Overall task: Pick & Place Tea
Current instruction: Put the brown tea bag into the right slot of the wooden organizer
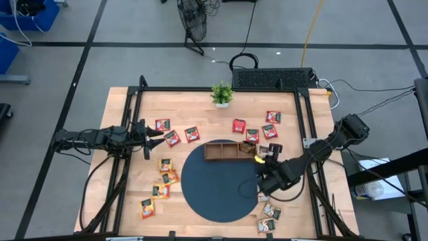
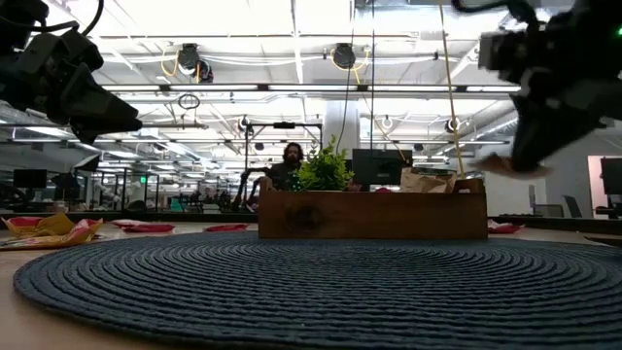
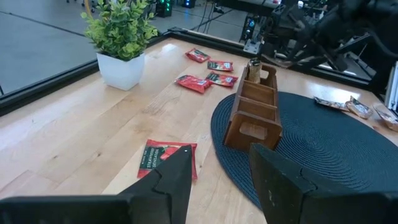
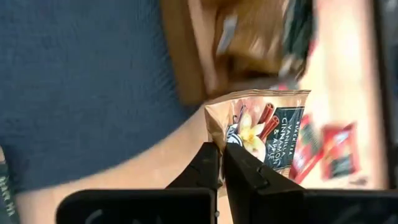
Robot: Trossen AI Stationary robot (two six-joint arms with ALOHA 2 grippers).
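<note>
Right gripper (image 4: 221, 163): fingers pinched together on the edge of a tan sachet (image 4: 264, 134) (vanilla/cinnamon print), sachet sticking out past the tips. In the high view the right gripper sits at the right end of the wooden tray (image 1: 231, 151), above the edge of the dark round mat (image 1: 217, 184). One sachet already stands in the tray's right-end compartment.

Left gripper (image 3: 217, 180): fingers apart, nothing between them, hovering over the table's left side near the red sachets (image 1: 172, 137). Looks parked.

Rest of the tea: red sachets scattered left of the tray and around its right end, yellow-orange ones (image 1: 164, 177) at the mat's left edge, pale ones (image 1: 269, 214) at its lower right. Potted plant (image 1: 222, 94) at the far edge, clear of the work.

Step, as judged: grasp done, carry to the tray in hand. Next move calls for lifting clear of the tray wall, lining the sachet up edge-down over a compartment, then releasing. Risk: the sachet is held by one edge only, so it could swing or catch on the wall.
</note>
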